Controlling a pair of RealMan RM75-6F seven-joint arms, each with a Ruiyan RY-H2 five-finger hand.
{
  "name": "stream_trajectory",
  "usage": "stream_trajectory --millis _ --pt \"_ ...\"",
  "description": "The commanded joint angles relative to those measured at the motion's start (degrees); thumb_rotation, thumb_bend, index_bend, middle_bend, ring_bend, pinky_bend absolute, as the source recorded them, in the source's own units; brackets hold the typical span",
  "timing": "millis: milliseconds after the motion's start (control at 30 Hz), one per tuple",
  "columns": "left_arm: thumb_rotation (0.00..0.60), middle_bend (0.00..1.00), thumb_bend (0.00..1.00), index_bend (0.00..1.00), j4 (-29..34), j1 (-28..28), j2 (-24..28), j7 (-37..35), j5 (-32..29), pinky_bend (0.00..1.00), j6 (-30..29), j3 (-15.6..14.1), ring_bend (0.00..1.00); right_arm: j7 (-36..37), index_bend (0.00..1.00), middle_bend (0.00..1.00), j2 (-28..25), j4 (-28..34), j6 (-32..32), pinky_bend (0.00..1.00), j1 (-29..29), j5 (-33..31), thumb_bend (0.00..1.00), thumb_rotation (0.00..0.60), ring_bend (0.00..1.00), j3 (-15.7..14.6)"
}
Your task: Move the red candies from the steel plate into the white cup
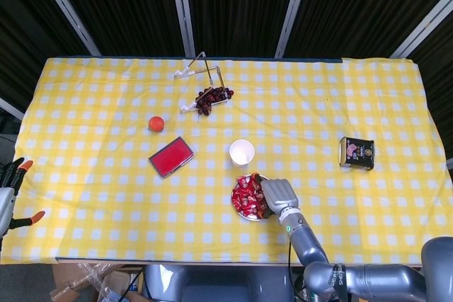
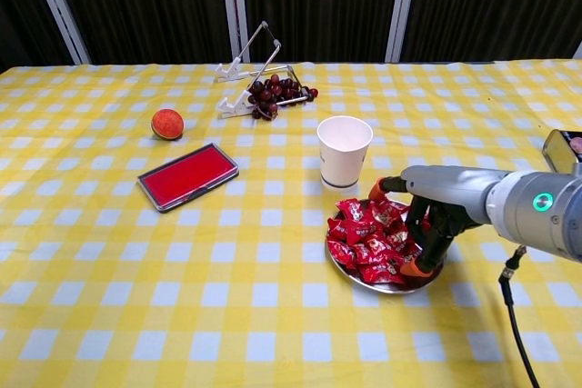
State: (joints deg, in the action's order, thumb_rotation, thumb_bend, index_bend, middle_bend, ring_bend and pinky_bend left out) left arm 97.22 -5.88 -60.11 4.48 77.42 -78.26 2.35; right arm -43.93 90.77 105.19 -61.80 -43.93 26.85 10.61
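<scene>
Right hand (image 2: pixel 427 224) low over the steel plate (image 2: pixel 386 284) at lower centre, fingers curled down into the red candies (image 2: pixel 368 233) apparently to gather some, firm hold unclear; white cup (image 2: pixel 345 152) just behind.

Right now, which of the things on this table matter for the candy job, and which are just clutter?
For the job:
red candies
steel plate
white cup
right hand, fingers down among the candies

Just lying about:
red case
orange fruit
grapes on a wire stand
dark tin
</scene>
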Motion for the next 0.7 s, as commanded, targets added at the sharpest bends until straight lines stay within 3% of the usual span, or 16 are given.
stream_trajectory --millis 33,333,700 --pt "0.6 0.0 0.01 0.0 0.01 0.02 -0.02 0.03 0.0 0.0 -0.04 -0.02 0.0 1.18 0.18 0.74 0.42 -0.79 0.33 0.95 0.14 0.7 0.3 0.6 0.89 -0.74" --pt "0.6 0.0 0.01 0.0 0.08 0.11 -0.1 0.27 0.0 0.0 -0.26 -0.04 0.0 4.78 0.39 0.77 1.4 -1.85 -0.03 0.95 0.81 4.4 0.32 0.6 0.92 -1.91" --pt "0.6 0.0 0.01 0.0 0.12 0.13 -0.04 0.15 -0.04 0.0 -0.27 -0.03 0.0 10.95 0.65 0.81 4.25 -6.03 0.56 0.95 1.69 8.88 0.53 0.6 0.95 -1.35"
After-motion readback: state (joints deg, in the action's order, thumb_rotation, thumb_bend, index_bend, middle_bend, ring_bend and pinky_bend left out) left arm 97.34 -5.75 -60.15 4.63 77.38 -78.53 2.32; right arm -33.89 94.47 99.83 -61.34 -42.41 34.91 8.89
